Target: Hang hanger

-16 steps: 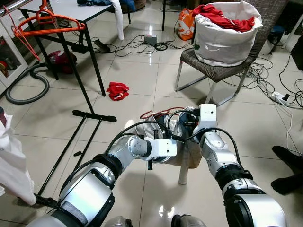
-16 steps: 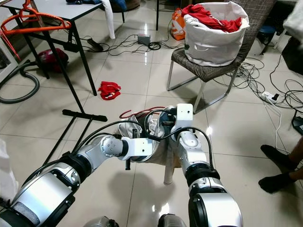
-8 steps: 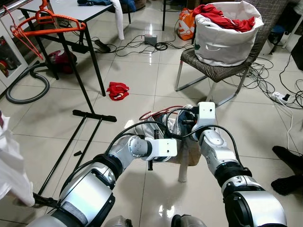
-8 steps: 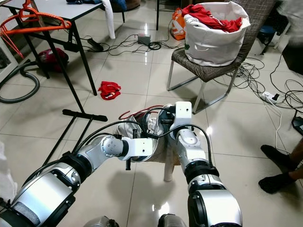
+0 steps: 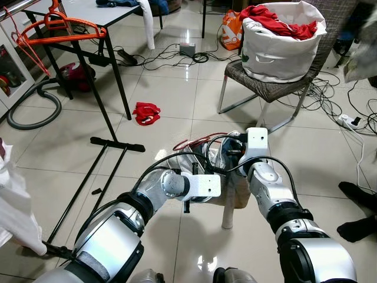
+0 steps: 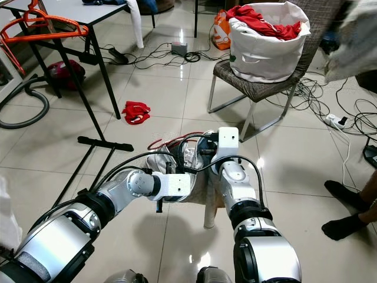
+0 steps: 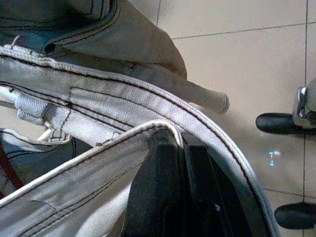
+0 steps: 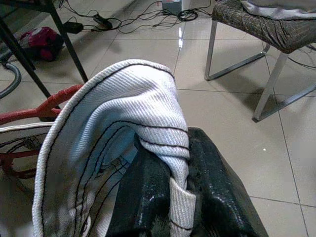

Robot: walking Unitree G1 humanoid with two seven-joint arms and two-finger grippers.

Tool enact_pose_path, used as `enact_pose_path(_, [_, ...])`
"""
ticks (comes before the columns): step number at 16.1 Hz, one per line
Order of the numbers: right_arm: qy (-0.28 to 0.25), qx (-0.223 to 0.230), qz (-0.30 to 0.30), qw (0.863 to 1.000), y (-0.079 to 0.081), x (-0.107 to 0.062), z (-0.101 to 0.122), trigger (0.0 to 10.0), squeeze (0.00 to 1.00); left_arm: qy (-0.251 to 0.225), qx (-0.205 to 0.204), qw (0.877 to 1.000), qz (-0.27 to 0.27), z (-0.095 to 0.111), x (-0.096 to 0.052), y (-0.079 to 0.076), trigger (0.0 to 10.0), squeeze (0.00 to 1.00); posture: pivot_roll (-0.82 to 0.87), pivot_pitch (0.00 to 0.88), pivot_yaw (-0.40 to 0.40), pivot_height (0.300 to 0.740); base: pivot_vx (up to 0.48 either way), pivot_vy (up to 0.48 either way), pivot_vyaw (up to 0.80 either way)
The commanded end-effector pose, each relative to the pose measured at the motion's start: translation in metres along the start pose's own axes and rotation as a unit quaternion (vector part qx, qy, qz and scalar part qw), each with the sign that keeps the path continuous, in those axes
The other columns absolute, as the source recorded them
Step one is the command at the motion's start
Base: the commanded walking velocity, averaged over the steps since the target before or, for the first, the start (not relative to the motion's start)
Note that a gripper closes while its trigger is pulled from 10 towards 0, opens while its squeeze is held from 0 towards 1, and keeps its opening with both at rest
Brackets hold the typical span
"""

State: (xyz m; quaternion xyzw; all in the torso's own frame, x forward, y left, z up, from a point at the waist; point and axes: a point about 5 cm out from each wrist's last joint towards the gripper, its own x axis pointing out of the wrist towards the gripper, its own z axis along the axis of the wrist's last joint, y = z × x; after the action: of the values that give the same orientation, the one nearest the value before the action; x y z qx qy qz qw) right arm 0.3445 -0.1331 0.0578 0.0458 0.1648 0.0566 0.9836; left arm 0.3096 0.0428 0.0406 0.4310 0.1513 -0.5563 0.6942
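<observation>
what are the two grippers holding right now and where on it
Both hold the pale denim garment: left gripper pinches its seamed edge, right gripper clamps a fold of its hem.

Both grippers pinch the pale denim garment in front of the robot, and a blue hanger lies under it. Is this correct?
Not quite: the hanger is red, not blue; the left eye view shows it at the far edge of the garment. The rest holds: the left gripper and the right gripper are both shut on the pale denim.
</observation>
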Motion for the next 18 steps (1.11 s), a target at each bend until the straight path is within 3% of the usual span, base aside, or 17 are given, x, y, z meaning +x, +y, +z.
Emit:
enact_pose_path(1, [-0.073, 0.013, 0.011, 0.997, 0.008, 0.006, 0.0341, 10.0, 0.15, 0.004, 0.019, 1.0, -0.01, 0.0061, 0.0042, -0.0017, 10.0, 0.0, -0.12, 0.0, 0.027, 0.74, 0.0, 0.0, 0.0])
enact_pose_path(5, [-0.073, 0.013, 0.013, 0.997, 0.0083, 0.0058, 0.0335, 10.0, 0.15, 0.002, 0.018, 1.0, 0.004, 0.0076, 0.0036, 0.002, 10.0, 0.0, -0.12, 0.0, 0.027, 0.74, 0.0, 0.0, 0.0])
enact_pose_path(6, [-0.072, 0.013, 0.014, 0.997, 0.0085, 0.0058, 0.0331, 10.0, 0.15, -0.004, 0.01, 1.0, 0.005, 0.0083, 0.0033, 0.0027, 10.0, 1.0, -0.12, 0.0, 0.027, 0.74, 0.0, 0.0, 0.0])
enact_pose_path(18, [-0.071, 0.012, 0.014, 0.997, 0.0086, 0.0056, 0.0327, 10.0, 0.15, -0.008, 0.009, 1.0, 0.005, 0.0091, 0.0029, 0.0034, 10.0, 1.0, -0.12, 0.0, 0.026, 0.74, 0.0, 0.0, 0.0])
